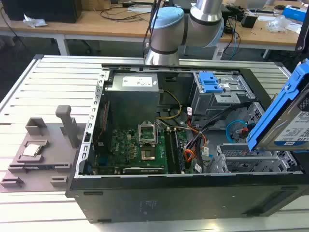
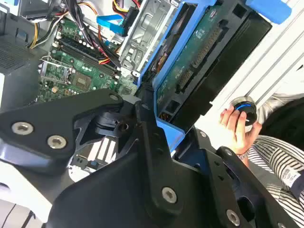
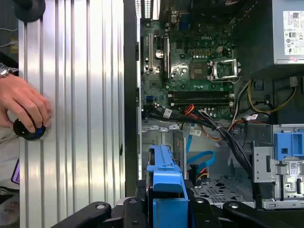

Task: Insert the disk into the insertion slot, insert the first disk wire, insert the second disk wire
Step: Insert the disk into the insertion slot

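Above the open case point(image 1: 145, 203), the claw point(image 3: 168, 211) clamps the tilted disk point(image 1: 289, 116).

Robot arm point(image 1: 166, 34) stands at the far side of the exterior view, its silver tube and pale blue-capped joints stacked upright and elbowing toward the exterior view's right. In the second wrist view, the black gripper point(image 2: 167, 124) is clamped on the disk point(image 2: 190, 71), its fingers point(image 2: 145, 123) pressed against the blue frame, with bolted linkage plates spread behind them.
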`<state>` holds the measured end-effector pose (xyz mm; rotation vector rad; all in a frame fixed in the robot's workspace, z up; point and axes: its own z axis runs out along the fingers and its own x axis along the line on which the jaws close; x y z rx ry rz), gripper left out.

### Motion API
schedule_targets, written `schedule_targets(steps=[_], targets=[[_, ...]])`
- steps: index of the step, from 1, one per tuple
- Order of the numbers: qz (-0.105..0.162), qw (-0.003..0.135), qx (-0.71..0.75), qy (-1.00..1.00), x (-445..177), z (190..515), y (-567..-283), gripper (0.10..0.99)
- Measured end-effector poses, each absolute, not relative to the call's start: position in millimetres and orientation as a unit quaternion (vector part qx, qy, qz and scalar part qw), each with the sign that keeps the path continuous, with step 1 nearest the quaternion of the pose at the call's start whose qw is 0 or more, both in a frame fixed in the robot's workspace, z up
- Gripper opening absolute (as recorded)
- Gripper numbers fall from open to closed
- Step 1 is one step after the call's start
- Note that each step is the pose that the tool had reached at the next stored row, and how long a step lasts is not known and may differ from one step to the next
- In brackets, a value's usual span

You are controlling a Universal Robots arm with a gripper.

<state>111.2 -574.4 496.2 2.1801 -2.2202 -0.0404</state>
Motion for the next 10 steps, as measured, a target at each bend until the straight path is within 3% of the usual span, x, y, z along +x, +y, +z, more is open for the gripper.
schedule_targets(steps=[10], targets=[[-0.013,0.015,0.701,-0.713,104.7,490.1,-574.5,0.369]])
